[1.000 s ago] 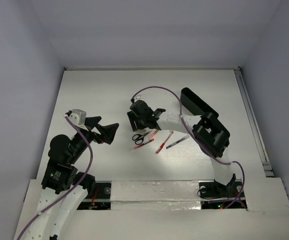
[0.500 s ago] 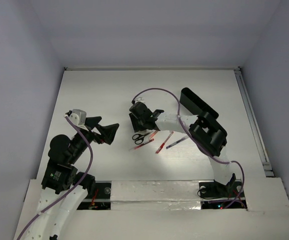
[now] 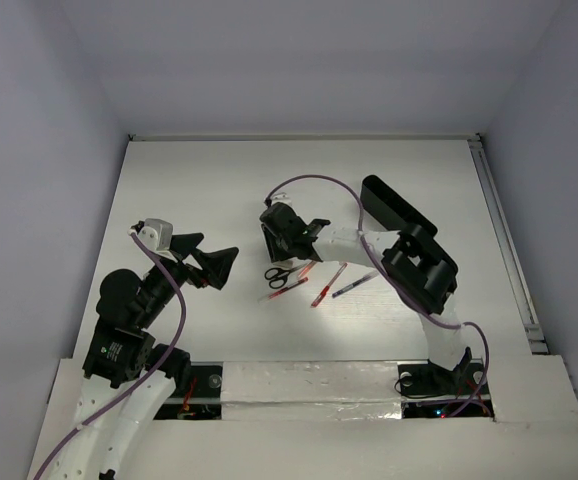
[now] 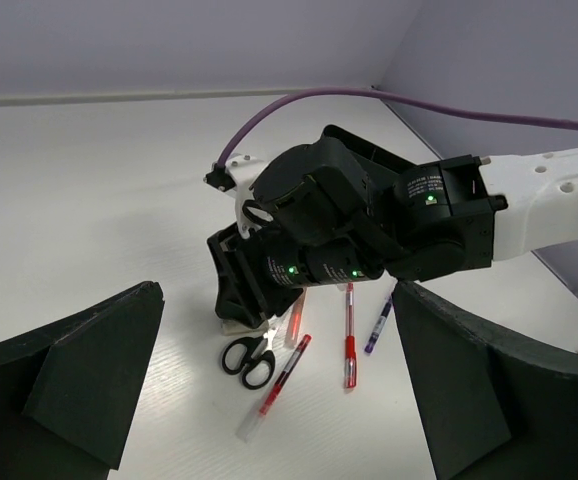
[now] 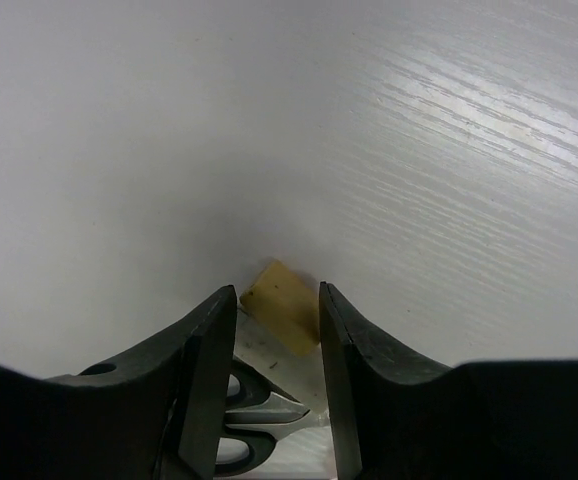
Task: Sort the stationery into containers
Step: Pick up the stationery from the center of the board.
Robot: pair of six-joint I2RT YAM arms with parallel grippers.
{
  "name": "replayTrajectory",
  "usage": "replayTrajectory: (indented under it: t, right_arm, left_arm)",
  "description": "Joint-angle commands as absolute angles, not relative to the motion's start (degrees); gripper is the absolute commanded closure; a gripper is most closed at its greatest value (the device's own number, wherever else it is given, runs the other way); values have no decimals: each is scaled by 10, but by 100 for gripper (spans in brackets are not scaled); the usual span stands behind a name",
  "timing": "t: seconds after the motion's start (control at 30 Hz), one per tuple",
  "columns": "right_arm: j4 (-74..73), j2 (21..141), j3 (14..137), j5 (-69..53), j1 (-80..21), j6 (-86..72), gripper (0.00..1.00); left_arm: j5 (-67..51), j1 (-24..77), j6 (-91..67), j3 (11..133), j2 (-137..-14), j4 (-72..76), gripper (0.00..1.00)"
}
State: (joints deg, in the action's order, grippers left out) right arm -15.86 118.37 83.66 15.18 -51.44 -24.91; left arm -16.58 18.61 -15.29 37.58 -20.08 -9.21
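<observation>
Right end effector [image 5: 275, 328] has settled lower, fingers apart astride the beige eraser [image 5: 280, 303] — a grasp looks imminent; left end effector [image 3: 217, 257] stays spread, idle.

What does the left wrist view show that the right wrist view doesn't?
Only the left wrist view shows the red pens, the dark blue-purple pen and the right gripper from outside, low over the table. Only the right wrist view plainly shows the beige eraser between that gripper's fingers. Both show the black-handled scissors and the white table.
</observation>
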Motion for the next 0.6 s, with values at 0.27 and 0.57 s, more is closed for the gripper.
replayTrajectory:
  t: [0.27,0.57]
  right_arm:
    - [-126,1144,833,151,-518,-255,67]
    - [-135,1149,830,173,-518,-252,49]
  left_arm:
    - [-179,183,-148,380,-202,-58,1]
    - [-181,183,-148,380,-204,-57,1]
